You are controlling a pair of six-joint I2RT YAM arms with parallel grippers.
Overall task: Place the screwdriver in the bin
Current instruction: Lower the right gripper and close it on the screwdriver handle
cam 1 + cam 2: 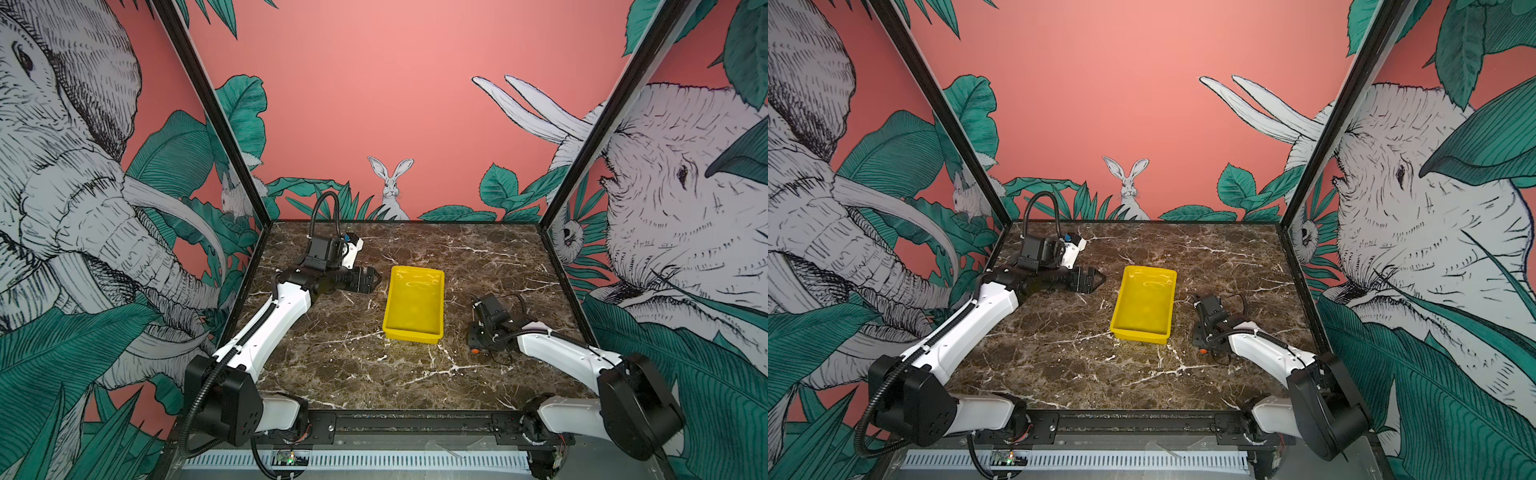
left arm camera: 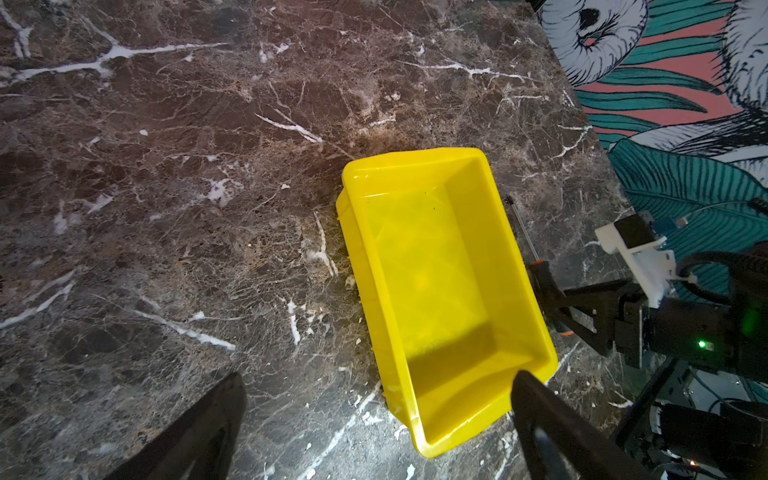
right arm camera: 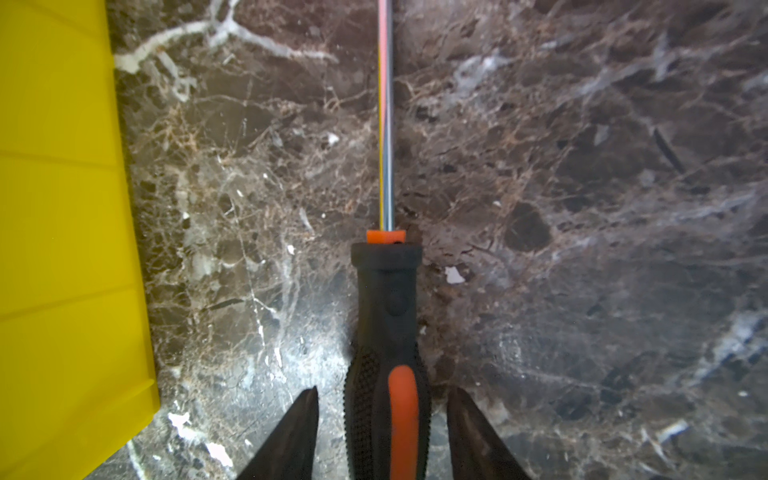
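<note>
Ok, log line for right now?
phase: pre-grasp | right gripper: open around screwdriver handle | screwdriver: flat on table, beside bin | bin: empty | left gripper: open, clear of bin

Counter (image 1: 365,374): dark brown marble pattern with white veins, slightly glossy. Two things sit directly on it.

Bin (image 1: 414,304): yellow, upright, flat on its base near the middle of the counter, long sides running front to back. Clear in both top views.

Screwdriver (image 3: 384,311): lies flat on the counter just right of the bin, not touching it. The shaft is roughly parallel to the bin's long side and the tip points toward the back. In a top view only the screwdriver's orange handle end (image 1: 474,351) is plain.
</note>
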